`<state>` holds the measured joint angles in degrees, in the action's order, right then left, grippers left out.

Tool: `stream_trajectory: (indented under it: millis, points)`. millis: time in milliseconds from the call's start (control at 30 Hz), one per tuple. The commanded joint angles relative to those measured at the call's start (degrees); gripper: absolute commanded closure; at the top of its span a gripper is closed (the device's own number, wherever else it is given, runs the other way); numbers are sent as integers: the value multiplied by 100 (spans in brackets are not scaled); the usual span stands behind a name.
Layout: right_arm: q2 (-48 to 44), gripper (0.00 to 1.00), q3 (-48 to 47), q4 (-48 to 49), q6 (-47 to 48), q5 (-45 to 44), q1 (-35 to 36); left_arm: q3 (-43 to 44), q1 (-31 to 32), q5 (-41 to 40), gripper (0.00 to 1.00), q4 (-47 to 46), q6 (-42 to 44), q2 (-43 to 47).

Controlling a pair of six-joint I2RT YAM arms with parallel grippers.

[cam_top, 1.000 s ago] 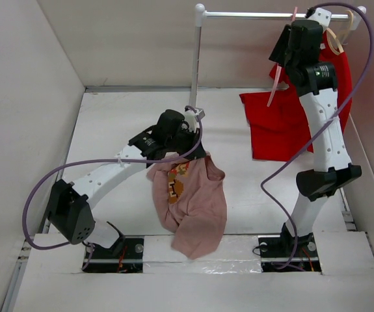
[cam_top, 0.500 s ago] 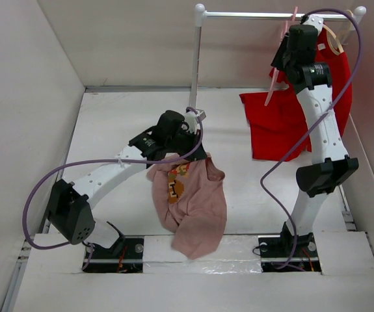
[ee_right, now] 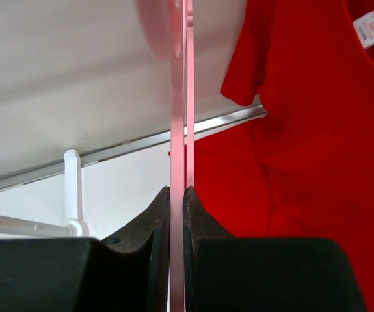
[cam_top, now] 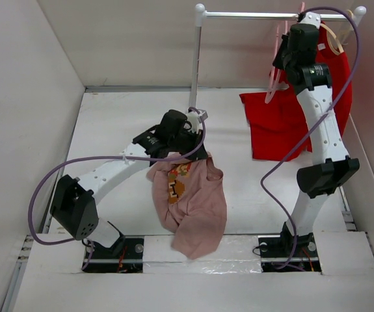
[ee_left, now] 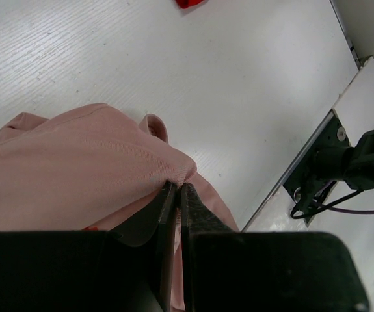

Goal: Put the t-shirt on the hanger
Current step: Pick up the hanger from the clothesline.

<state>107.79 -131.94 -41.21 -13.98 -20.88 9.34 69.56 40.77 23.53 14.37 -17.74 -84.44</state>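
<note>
The dusty-pink t-shirt (cam_top: 193,201) with its small orange-and-brown graphic hangs in a bunch from my left gripper (cam_top: 196,155) over the middle of the table. In the left wrist view that gripper (ee_left: 177,187) is shut on a fold of the t-shirt (ee_left: 76,169). The thin pink hanger (cam_top: 279,62) hangs from the rail at the back right. My right gripper (cam_top: 289,47) is up at it. The right wrist view shows the right gripper (ee_right: 177,190) shut on the hanger's (ee_right: 179,130) thin pink bar.
A white rail (cam_top: 252,14) on an upright post (cam_top: 195,65) stands at the back. A bright red t-shirt (cam_top: 284,123) on a beige wooden hanger (cam_top: 335,40) hangs from the rail's right end, just behind my right arm. White walls close in the left, right and back.
My right gripper has closed onto the pink hanger's bar and shifted slightly down. The left arm and the pink t-shirt have barely moved.
</note>
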Motion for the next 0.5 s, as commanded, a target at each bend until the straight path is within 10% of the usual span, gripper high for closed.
stream_trajectory:
  millis: [0,467]
  points:
    - [-670,100,80,807,281,216,-29,330,-26,12,100,-198,25,51]
    - [-2568,100,2874,1247,-280,1515,-82,638,-315,-445,100,-31,-55,156]
